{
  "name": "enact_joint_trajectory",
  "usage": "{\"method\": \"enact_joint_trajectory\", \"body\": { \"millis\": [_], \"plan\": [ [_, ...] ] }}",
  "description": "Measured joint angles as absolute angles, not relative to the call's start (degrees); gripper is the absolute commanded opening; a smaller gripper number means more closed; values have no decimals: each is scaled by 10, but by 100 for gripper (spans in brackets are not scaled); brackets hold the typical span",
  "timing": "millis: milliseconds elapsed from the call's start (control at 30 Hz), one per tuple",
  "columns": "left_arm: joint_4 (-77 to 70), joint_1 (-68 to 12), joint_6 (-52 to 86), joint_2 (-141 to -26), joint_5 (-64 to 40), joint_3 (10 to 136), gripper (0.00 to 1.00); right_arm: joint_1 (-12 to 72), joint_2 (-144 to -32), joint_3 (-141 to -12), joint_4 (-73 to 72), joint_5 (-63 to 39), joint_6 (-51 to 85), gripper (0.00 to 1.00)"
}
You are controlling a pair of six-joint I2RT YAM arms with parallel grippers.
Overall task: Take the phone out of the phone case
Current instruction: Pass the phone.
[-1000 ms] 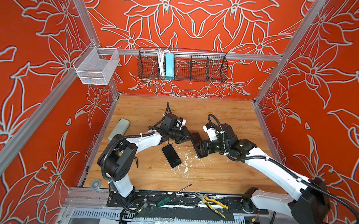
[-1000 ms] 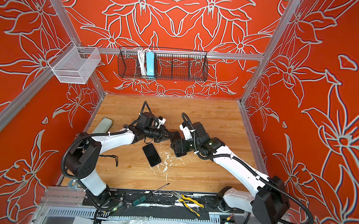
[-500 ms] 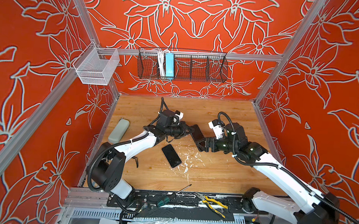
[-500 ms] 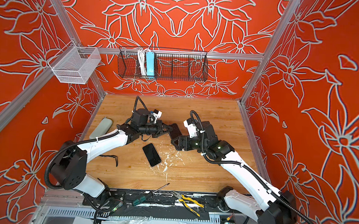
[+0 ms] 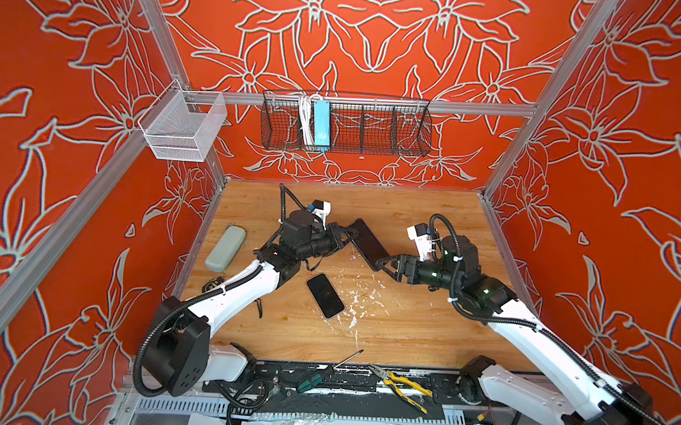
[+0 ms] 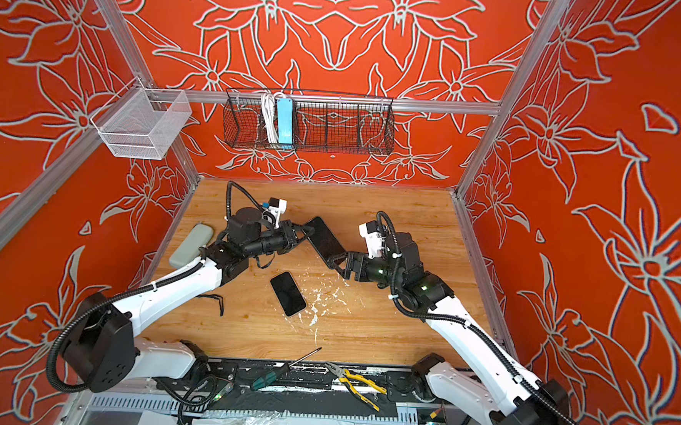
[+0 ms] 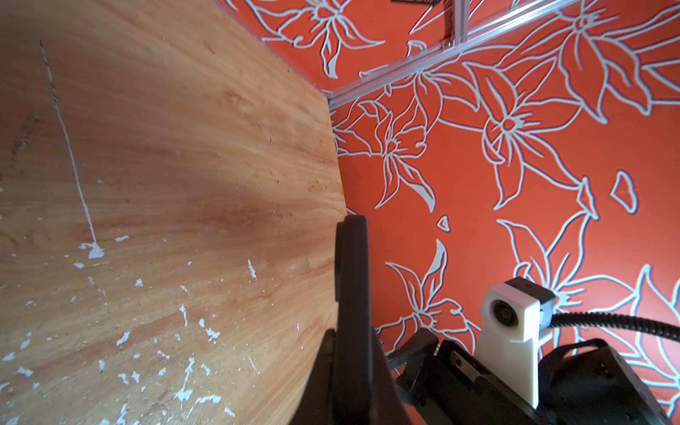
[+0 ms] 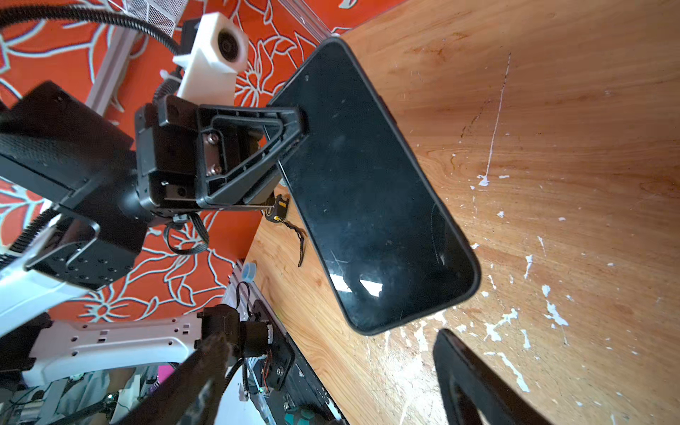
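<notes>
My left gripper (image 5: 350, 234) is shut on one long edge of the black phone case (image 5: 369, 243), holding it tilted above the wooden table; both top views show this, the case (image 6: 325, 240) included. In the right wrist view the case (image 8: 368, 191) turns a glossy dark face to me, and I cannot tell whether a phone fills it. In the left wrist view I see it edge-on (image 7: 351, 265). My right gripper (image 5: 385, 266) stands open just short of the case's lower end, holding nothing. A black phone (image 5: 325, 295) lies flat on the table below.
A grey-green pouch (image 5: 226, 247) lies by the left wall. A screwdriver (image 5: 318, 376) and yellow pliers (image 5: 400, 384) rest on the front rail. A black wire basket (image 5: 345, 126) and a white mesh basket (image 5: 183, 127) hang on the walls. White flecks dot the table (image 5: 404, 329).
The left gripper has lifted the case up and toward the back. The right gripper has risen too, and stays open. The phone on the table has not moved.
</notes>
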State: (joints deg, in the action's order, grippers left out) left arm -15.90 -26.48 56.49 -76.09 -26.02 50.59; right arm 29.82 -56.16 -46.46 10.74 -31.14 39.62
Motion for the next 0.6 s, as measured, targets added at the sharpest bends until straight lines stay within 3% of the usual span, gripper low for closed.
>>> {"method": "enact_joint_trajectory", "body": {
  "millis": [333, 600],
  "plan": [
    [-276, -262, 647, -734, -175, 434, 0, 297, -538, -355, -25, -293, 505, 84],
    [-340, -261, 709, -734, -163, 426, 0, 297, -556, -314, -137, -294, 560, 80]
  ]
}}
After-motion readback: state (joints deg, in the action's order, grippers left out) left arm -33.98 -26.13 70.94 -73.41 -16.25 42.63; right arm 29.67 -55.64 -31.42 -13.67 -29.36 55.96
